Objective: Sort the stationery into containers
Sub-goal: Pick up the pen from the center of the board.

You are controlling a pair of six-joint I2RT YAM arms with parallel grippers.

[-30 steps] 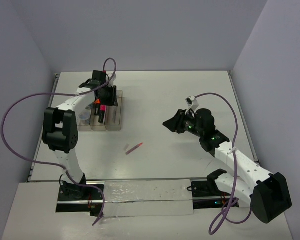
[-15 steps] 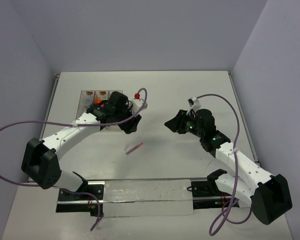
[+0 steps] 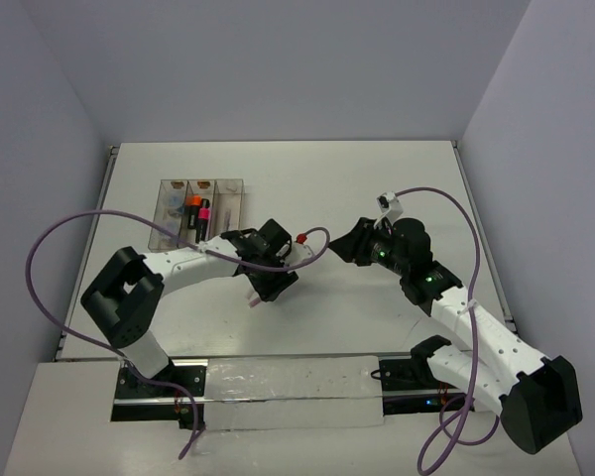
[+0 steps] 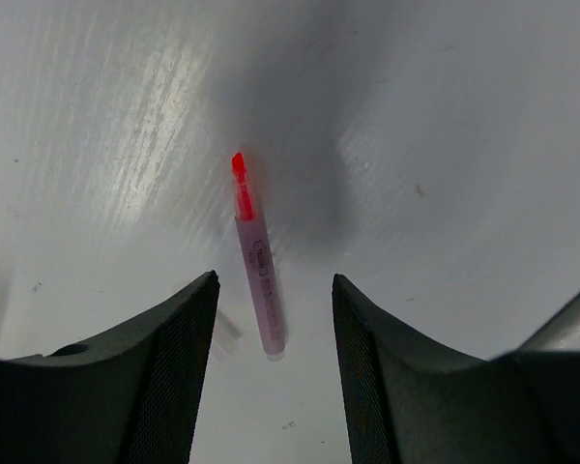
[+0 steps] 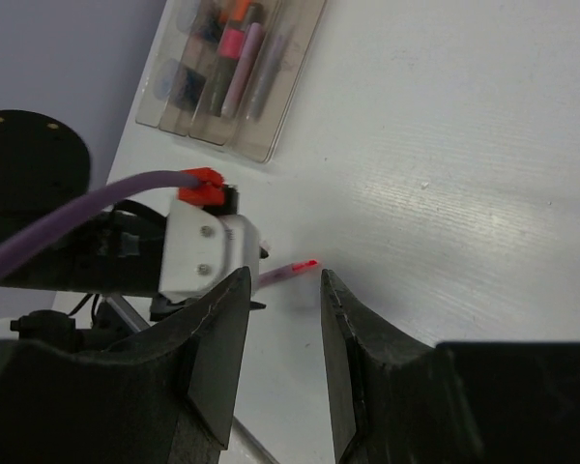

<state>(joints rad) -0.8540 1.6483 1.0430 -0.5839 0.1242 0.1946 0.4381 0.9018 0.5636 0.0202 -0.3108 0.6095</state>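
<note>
Step in hand: the pick-up of the pink pen (image 4: 258,280) was judged to be under way, as no other loose item was seen on the table (image 3: 377,178).
Pen position: it was seen lying flat near the middle of the table, well apart from the clear tray (image 3: 230,213) at the far left.
Left gripper (image 4: 275,319): the jaws were held apart and nothing was grasped. The pen was framed between the two fingers (image 4: 164,387), with its tip pointed away from the wrist camera. Whether the fingertips touched the table could not be told.
Right gripper (image 5: 282,309): the jaws were set a little apart and nothing was held. It was seen near the pen, on its right side.
Next move: a closure across the barrel was judged to be called for, after whatever descent was needed. The pen would then have to be carried to the tray and turned lengthwise to a compartment.
Pen, make: a slim, round barrel of pale translucent pink plastic was seen, with small print along it and a bright red tip. It was judged likely to roll if nudged.
Tray, make: clear hard plastic was formed into three long, narrow compartments joined side by side. Orange-black and pink-black highlighters (image 3: 198,211) were seen laid lengthwise inside.
Finger surfaces: dark, finely stippled faces were noted, curved inward.
Table surface: white sheet with a faint linear grain and a soft sheen was noted.
</note>
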